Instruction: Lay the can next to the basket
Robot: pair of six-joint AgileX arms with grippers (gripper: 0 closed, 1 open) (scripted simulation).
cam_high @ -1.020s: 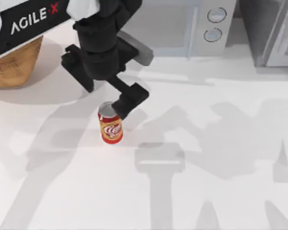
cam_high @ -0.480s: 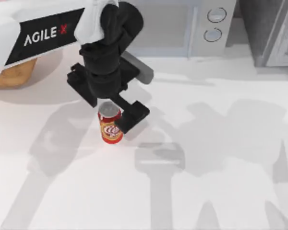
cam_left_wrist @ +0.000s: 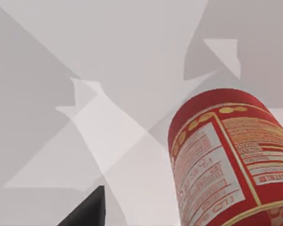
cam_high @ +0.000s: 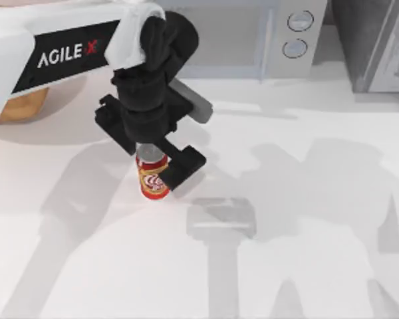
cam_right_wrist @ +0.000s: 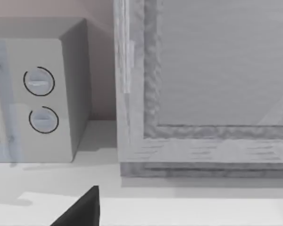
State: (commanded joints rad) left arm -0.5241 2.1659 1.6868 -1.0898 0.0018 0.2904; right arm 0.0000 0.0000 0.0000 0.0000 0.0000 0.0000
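Can (cam_high: 153, 178), red and orange with a white swirl logo, standing upright on the white table (cam_high: 306, 266) a little toward nine o'clock from the centre of the top view. Left gripper (cam_high: 156, 158) directly over the can's silver top, its black fingers straddling the can: one finger (cam_high: 183, 166) lies against the can's three o'clock side, while the other is hidden under the wrist body, so whether the fingers are clamped on the can or merely set apart around it cannot be told. In the left wrist view the can (cam_left_wrist: 231, 160) fills the near field with its printed label facing the camera, and a dark fingertip (cam_left_wrist: 87, 212) shows apart from it. Basket (cam_high: 21, 106), tan wicker, sits at the ten o'clock edge of the top view, mostly covered by the white AgileX arm link, well apart from the can. Microwave (cam_high: 253, 40) with two round dials (cam_high: 299, 33) stands at twelve o'clock; grey cabinet (cam_high: 379, 46) stands at two o'clock. Right wrist view faces the microwave (cam_right_wrist: 37, 94) and the cabinet (cam_right_wrist: 203, 84), with one dark fingertip (cam_right_wrist: 82, 212) of the right gripper visible.
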